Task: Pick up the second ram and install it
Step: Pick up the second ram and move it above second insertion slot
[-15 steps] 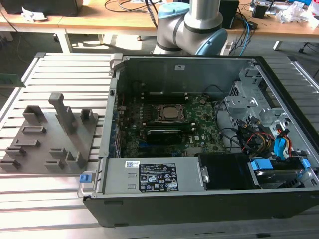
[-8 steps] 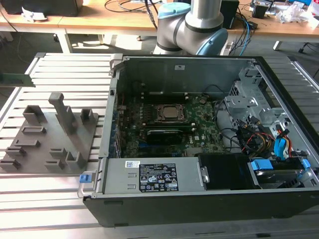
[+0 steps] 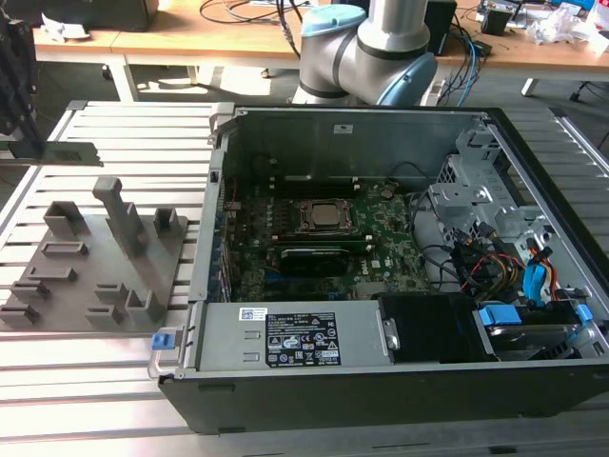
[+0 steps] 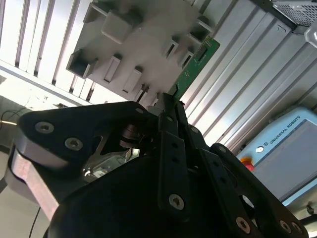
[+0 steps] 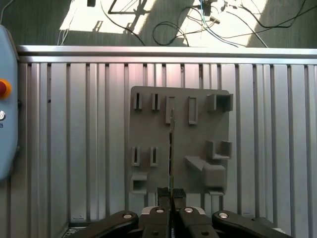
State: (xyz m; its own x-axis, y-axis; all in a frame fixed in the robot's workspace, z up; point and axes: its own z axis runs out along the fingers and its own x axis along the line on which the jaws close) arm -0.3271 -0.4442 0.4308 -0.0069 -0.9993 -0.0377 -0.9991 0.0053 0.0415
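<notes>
Tool (image 5: 171,192) clamped on second ram (image 5: 171,144), edge-on, lifted clear above grey holder (image 5: 148,130)

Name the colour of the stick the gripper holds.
Green: the second ram, best in the second wrist view.

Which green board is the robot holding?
The long thin one, the second ram, pinched in the end effector over the grey holder plate. The big green motherboard lies inside the computer case.

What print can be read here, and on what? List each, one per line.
Black label on the power supply: too small to read.
White sticker on the case wall: too small.
Teach pendant: a maker's name, not quoted.
The second ram in the hand: nothing legible.
</notes>
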